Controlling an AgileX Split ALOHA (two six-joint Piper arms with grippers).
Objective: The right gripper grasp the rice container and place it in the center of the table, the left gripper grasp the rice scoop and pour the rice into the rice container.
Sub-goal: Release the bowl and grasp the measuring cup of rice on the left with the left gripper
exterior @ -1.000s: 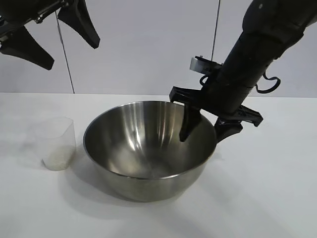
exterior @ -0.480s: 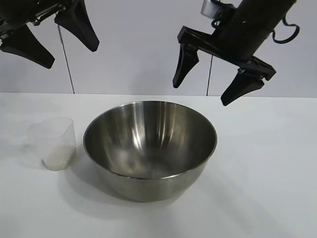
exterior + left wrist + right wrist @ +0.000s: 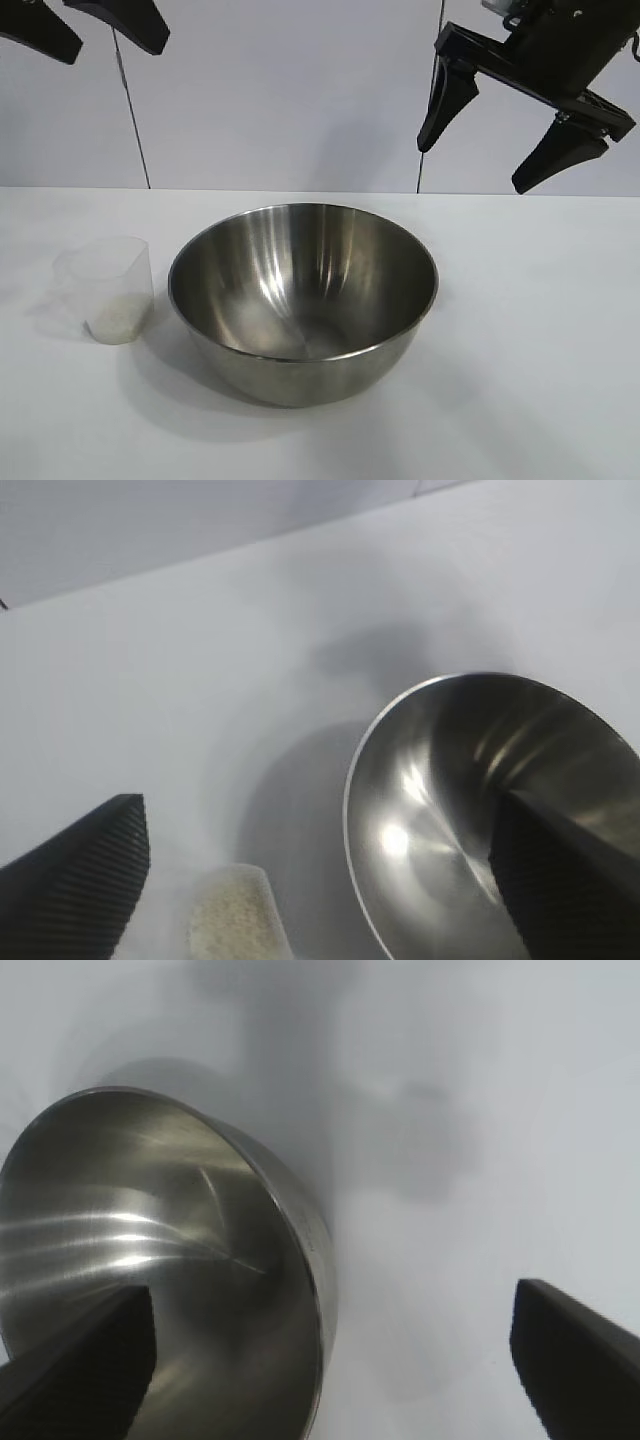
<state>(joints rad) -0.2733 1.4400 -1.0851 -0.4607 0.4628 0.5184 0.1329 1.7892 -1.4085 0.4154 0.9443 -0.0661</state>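
Rice scoop (image 3: pixel 108 288) stands just beside rice container (image 3: pixel 302 300), unobstructed.

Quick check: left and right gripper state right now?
Left gripper: open, holding nothing, above the rice scoop.
Right gripper: open, empty, above the rice container.

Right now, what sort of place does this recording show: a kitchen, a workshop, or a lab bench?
Most likely a lab test bench, not a kitchen: a bare white table before plain pale wall panels, two black robot grippers hanging above it, and only a steel bowl and a clear measuring cup of rice as props.
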